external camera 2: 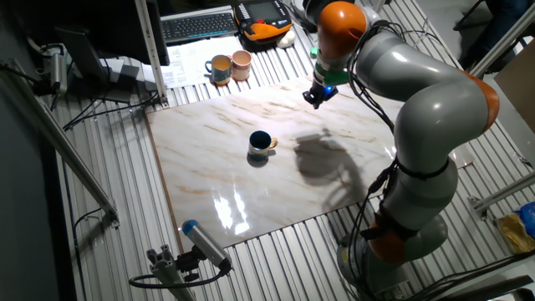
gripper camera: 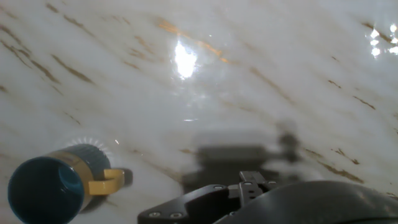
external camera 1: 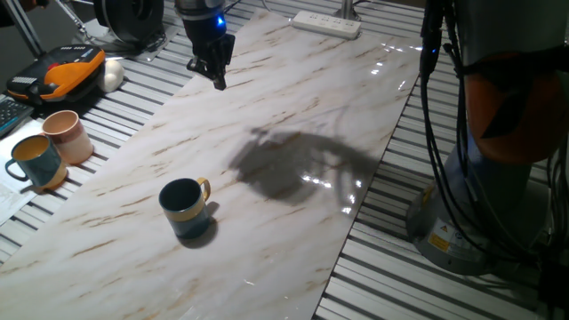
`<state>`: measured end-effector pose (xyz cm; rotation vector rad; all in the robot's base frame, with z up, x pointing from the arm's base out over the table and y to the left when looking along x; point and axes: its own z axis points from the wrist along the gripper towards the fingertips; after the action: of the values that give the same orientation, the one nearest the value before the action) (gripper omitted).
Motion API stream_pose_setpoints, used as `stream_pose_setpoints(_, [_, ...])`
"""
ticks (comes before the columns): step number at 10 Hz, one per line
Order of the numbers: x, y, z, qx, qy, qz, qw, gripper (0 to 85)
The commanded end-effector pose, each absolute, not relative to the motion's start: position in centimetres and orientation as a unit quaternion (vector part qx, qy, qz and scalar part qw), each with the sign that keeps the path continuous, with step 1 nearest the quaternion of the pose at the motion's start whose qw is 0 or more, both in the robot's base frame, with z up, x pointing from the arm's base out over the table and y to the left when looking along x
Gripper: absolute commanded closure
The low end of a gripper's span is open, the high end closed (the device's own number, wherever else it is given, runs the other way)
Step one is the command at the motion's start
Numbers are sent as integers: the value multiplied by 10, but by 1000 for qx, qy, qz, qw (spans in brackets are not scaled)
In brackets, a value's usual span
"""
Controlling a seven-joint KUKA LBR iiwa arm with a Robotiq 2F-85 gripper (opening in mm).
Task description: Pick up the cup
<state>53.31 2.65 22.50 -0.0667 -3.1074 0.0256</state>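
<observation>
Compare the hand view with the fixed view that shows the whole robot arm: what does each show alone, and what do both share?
Only the hand view looks into the dark teal-blue ceramic mug with a yellow handle from close above. Only the fixed view shows the grey and orange arm, its gripper apart from the mug, a pale pink cup and a lighter teal mug. Both show the mug upright on the marble tabletop.

Arm raised over the far side of the marble tabletop, gripper pointing down.

The grey-and-orange KUKA arm (external camera 2: 426, 125) bends from its base beside the table's long edge; its black gripper (external camera 1: 220, 82) hangs clear above the surface, fingertips drawn close together, nothing between them.
</observation>
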Motion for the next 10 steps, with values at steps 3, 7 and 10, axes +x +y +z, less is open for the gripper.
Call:
stream_pose_setpoints(3, [532,35,218,-41,-999,27,18,850])
stream_pose_setpoints(7, [529,51,216,-143,-989,13,29,850])
stream_pose_setpoints(10, [527,56,215,-238,-971,-21,21,850])
